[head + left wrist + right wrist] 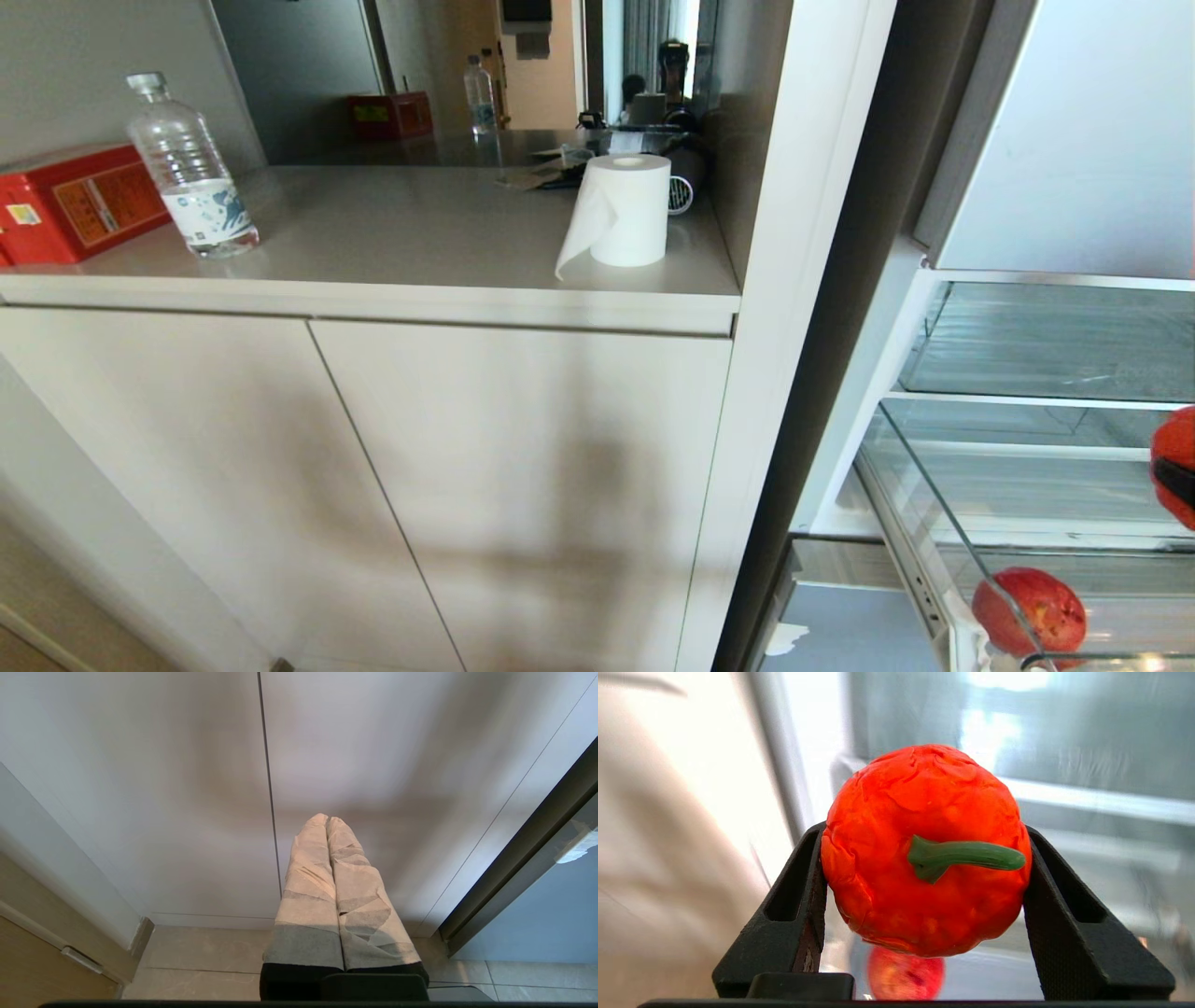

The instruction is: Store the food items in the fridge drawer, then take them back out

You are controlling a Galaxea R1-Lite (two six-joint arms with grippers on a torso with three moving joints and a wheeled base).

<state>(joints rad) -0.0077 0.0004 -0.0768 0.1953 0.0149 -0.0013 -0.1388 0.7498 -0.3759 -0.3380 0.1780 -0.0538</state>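
Pale cabinet doors (373, 485) fill the lower left of the frame under a grey countertop (420, 233). A mirrored back panel (448, 75) sits at upper centre, beige floor tiles (205, 961) lie below, with soft daylight.

The head view looks forward and down from above at a table (401, 243) over cabinet doors, with the fridge drawer (934, 523) at its right edge. The left wrist view faces those doors (187, 788) closely. The right wrist view sits tight behind a held orange-red fruit (924, 849) — also clipped at the head view's right edge — facing the fridge.
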